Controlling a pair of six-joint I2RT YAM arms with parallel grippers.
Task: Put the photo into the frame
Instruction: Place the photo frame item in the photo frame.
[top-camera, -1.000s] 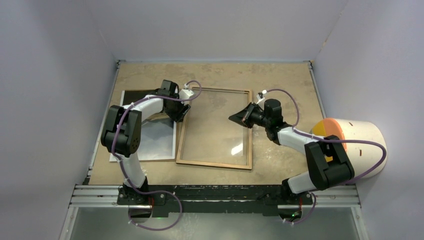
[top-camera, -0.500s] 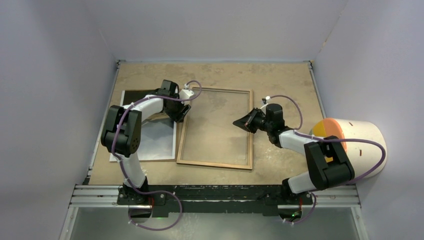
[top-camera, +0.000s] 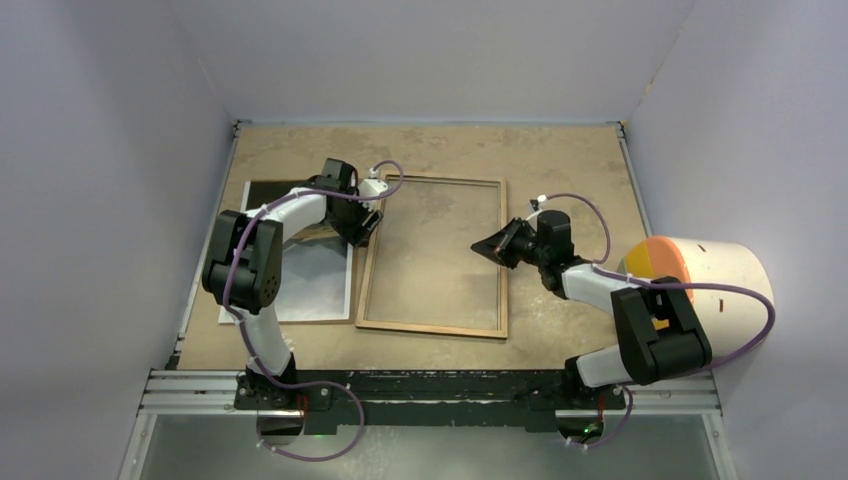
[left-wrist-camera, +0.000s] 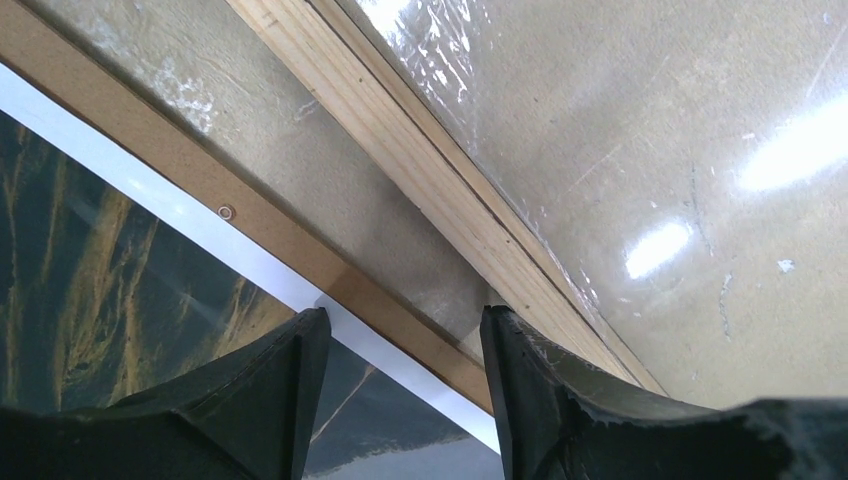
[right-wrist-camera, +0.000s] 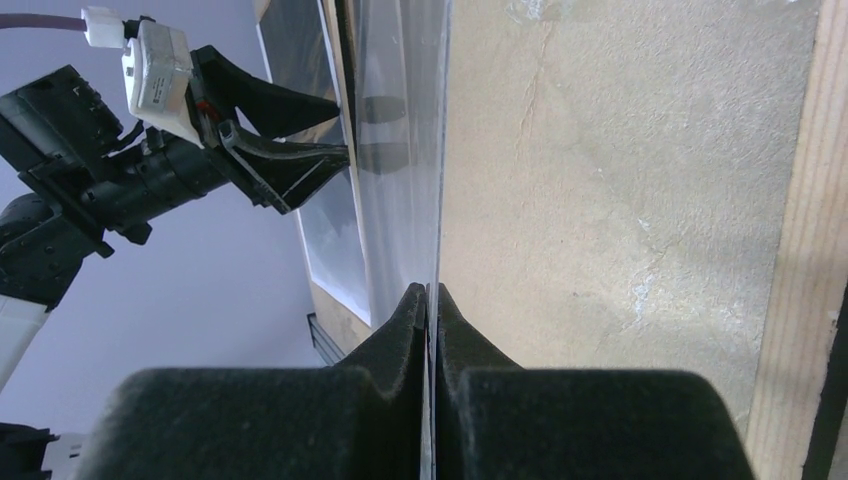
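The frame (top-camera: 430, 327) lies flat in the middle of the table (top-camera: 560, 160) with its light wood back turned up. I judge this is so that the photo can go in from behind, onto the clear pane (top-camera: 430, 250). The photo (top-camera: 315, 275) is not in it yet. It lies just beside the frame's left rim, on the brown backing board (left-wrist-camera: 150, 155), printed face up with its white border showing. My left gripper (left-wrist-camera: 402, 315) hangs low over this gap, about half open and holding nothing. One finger is above the photo's border and the other is at the frame's wood rim, which looks to me like a position for taking the photo's near edge. My right gripper (right-wrist-camera: 428, 290) is closed completely, its tips near the right rim, holding the clear pane by its edge, raised above the frame. A thin bright line runs up from between these tips. It is the pane's clear edge pinched there. My left arm covers part of the photo from above, glare washes out much of its picture, and I cannot tell whether the left finger really touches the rim.
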